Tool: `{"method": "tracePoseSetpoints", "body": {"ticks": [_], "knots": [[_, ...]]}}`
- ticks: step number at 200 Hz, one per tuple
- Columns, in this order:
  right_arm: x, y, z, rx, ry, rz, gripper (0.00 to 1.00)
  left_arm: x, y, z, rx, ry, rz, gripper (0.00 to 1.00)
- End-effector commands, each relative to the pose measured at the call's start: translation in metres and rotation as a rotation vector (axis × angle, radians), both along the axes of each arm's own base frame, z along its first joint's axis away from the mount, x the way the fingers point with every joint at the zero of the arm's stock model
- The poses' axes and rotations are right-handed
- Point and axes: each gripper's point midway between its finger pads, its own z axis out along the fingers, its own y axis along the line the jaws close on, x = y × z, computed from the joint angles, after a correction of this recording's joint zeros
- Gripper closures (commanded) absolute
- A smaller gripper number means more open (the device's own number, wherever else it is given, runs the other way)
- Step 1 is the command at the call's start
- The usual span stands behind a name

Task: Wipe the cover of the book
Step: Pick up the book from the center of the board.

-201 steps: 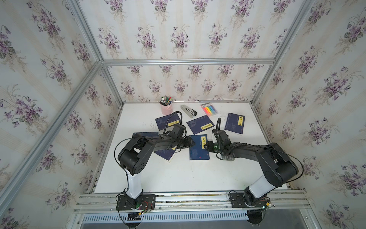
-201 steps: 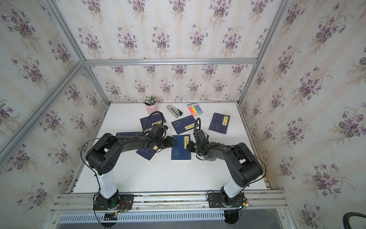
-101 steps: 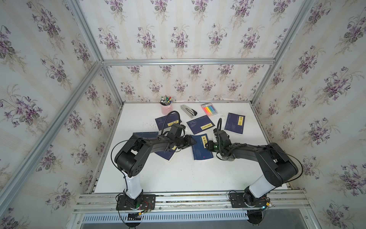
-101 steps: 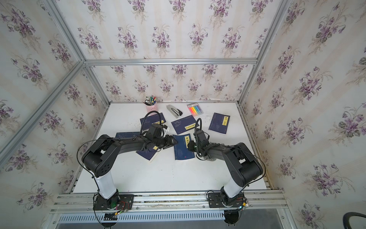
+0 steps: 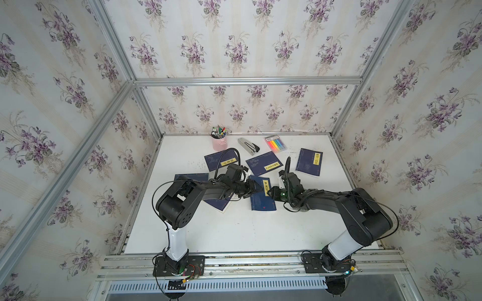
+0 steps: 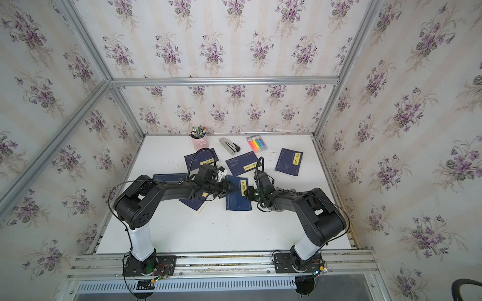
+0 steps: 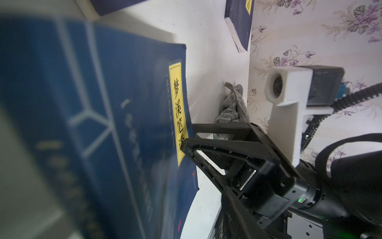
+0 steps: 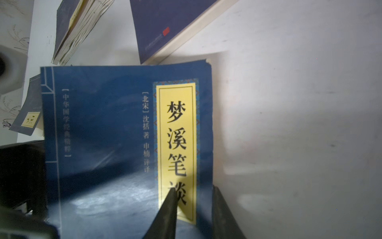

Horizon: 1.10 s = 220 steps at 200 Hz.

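Observation:
The book (image 5: 262, 203) (image 6: 238, 203) is dark blue with a yellow title strip and is mid-table with its spine side raised. In the right wrist view the book (image 8: 113, 124) fills much of the frame's left half, and my right gripper (image 8: 194, 191) (image 5: 268, 191) stands partly open. One of its fingertips rests on the yellow strip and the other is just off the cover's edge on the table. My left gripper (image 5: 257, 189) (image 6: 232, 186) is low over the book's opposite side, its jaws hidden. A grey striped cloth (image 7: 233, 109) lies crumpled on the table behind my right gripper (image 7: 187, 134).
Several more blue books lie around: one (image 5: 221, 160) behind the left arm, one (image 5: 263, 164) mid-back, one (image 5: 309, 161) back right, one (image 5: 216, 204) under the left arm. A pink pen cup (image 5: 218, 140), a stapler (image 5: 248, 146) and a highlighter pack (image 5: 275, 143) line the back edge.
The book has turned very slightly on the table. My left gripper has risen a little. Both grippers stay at the book.

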Motion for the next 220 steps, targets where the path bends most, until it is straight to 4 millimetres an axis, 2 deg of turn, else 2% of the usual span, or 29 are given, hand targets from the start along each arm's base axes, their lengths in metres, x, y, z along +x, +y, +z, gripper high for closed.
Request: {"method": "tracePoseSetpoints", "body": {"ticks": [1, 29, 52, 91, 115, 142, 170, 220], "knots": [[-0.032, -0.009, -0.023, -0.043, 0.154, 0.017, 0.71, 0.001, -0.004, 0.010, -0.027, -0.026, -0.015, 0.49], [-0.032, -0.009, -0.022, -0.046, 0.149, 0.013, 0.71, 0.000, 0.004, 0.008, 0.040, -0.047, -0.017, 0.53], [-0.031, -0.010, -0.021, -0.047, 0.147, 0.011, 0.69, -0.002, 0.011, 0.006, 0.097, -0.063, -0.022, 0.61], [-0.025, -0.012, -0.012, -0.069, 0.108, 0.013, 0.58, -0.005, 0.016, 0.006, 0.135, -0.079, -0.042, 0.87], [-0.019, -0.011, 0.001, -0.071, 0.062, 0.027, 0.52, -0.008, 0.013, 0.014, 0.105, -0.099, -0.068, 0.97], [-0.019, -0.001, 0.022, -0.008, 0.009, 0.076, 0.44, -0.011, 0.008, 0.029, 0.054, -0.148, -0.121, 0.99], [-0.020, 0.011, 0.050, 0.080, -0.064, 0.124, 0.38, -0.015, 0.003, 0.055, -0.035, -0.216, -0.189, 1.00], [-0.020, 0.009, 0.088, 0.148, -0.184, 0.144, 0.30, -0.017, 0.000, 0.094, -0.168, -0.303, -0.279, 1.00]]}}
